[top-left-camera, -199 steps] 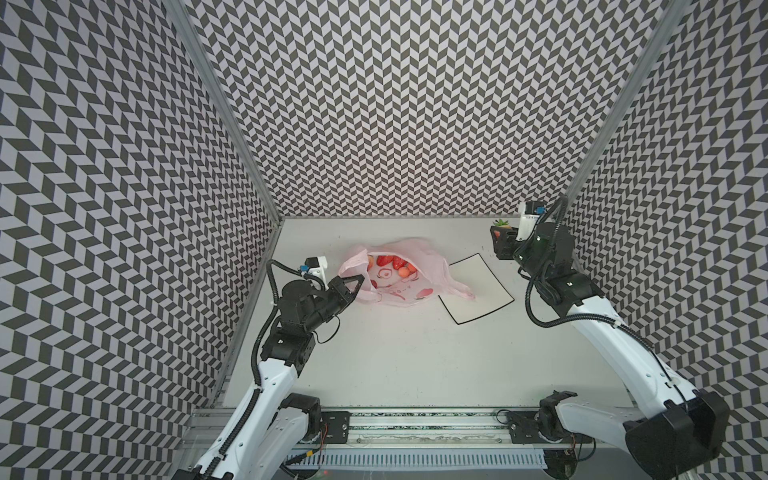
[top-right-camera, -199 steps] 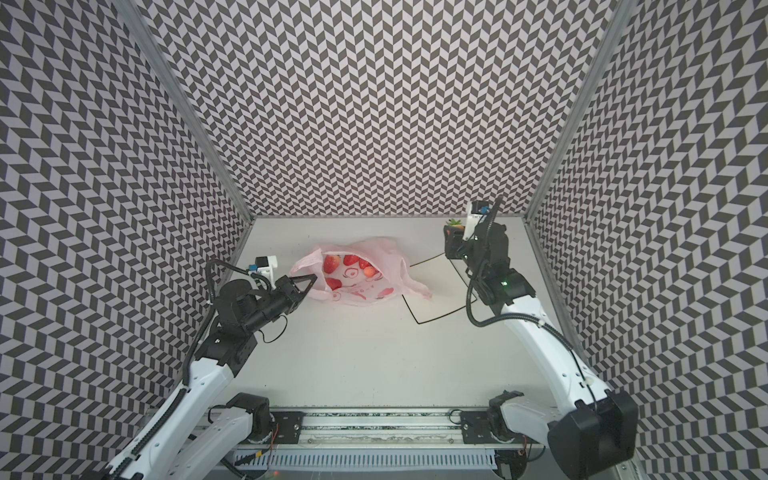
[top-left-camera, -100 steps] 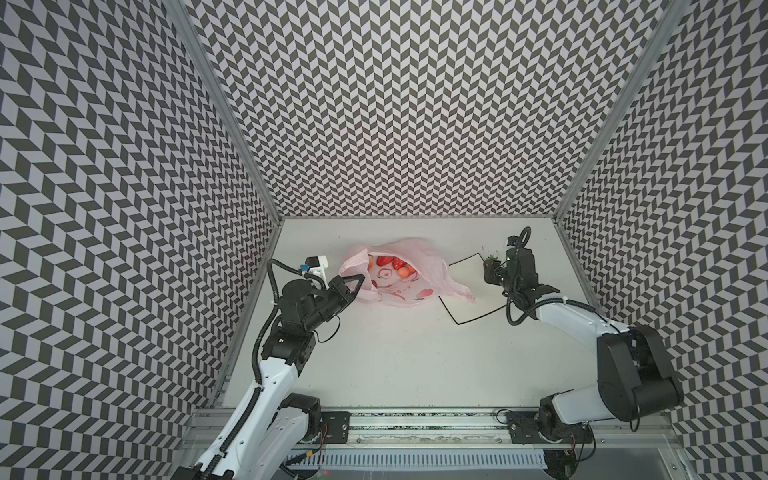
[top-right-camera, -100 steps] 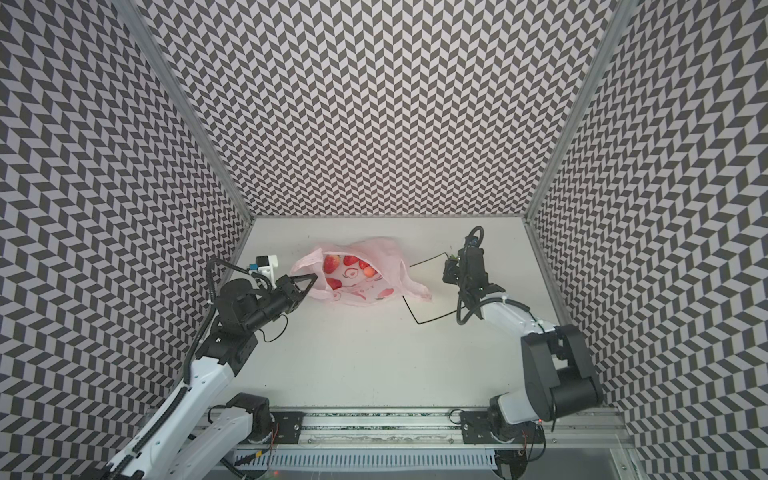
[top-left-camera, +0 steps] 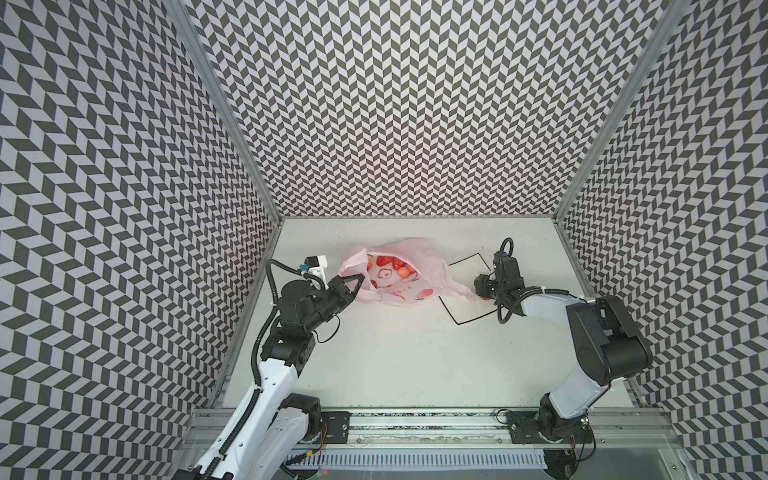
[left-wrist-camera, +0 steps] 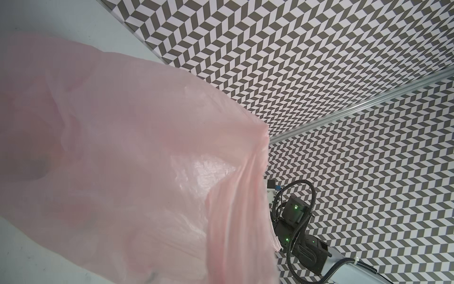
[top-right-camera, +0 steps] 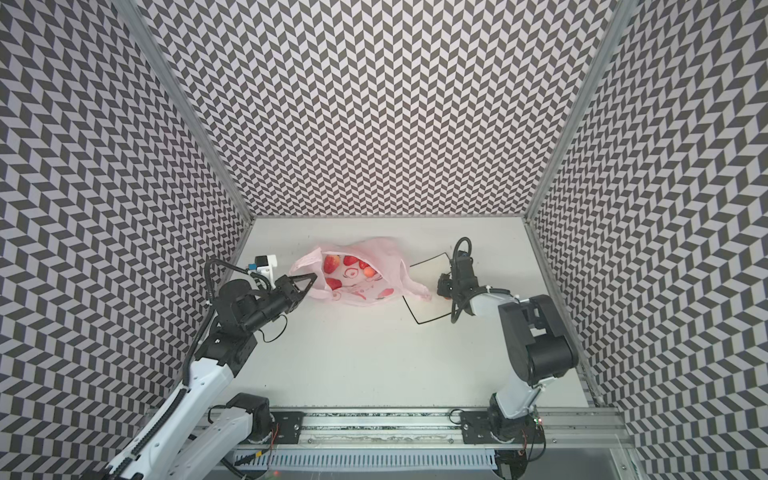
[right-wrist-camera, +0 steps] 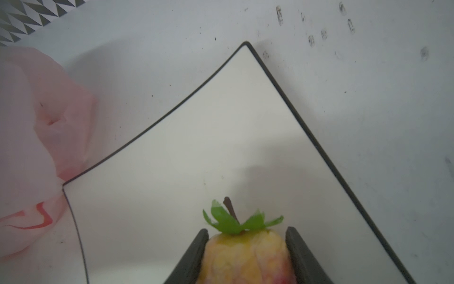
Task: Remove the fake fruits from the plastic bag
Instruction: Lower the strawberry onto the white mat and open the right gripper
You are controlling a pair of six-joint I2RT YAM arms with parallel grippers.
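Left claw (top-left-camera: 358,282): clamped shut on the bag's rim, holding the mouth up and open; in the left wrist view pink film hides much of the scene, with the patterned wall and right arm beyond.
Right claw (right-wrist-camera: 245,248): part-way closed on a yellow-pink fruit (right-wrist-camera: 245,258), low over the plate (right-wrist-camera: 172,159); contact with the plate not clear.
Bag (top-left-camera: 399,274): on the desk (top-left-camera: 395,353) between the arms, mouth facing up, one handle trailing onto the plate's edge.
Fruits in bag (top-left-camera: 390,264): strawberries and a round orange one, visible through the mouth in both top views.
Held fruit, handling: probably light and stiff, glossy skin likely slippery; green cap and thin stem look flimsy, so best pinched across the body, as now.
Bag, handling: thin, soft, crinkly, no shape of its own; rim or handle the place to pinch, likely to sag shut if let go.
Step, judged: setting this fruit on the plate; several more left inside.
Risk: round fruit may roll off the flat plate once released.
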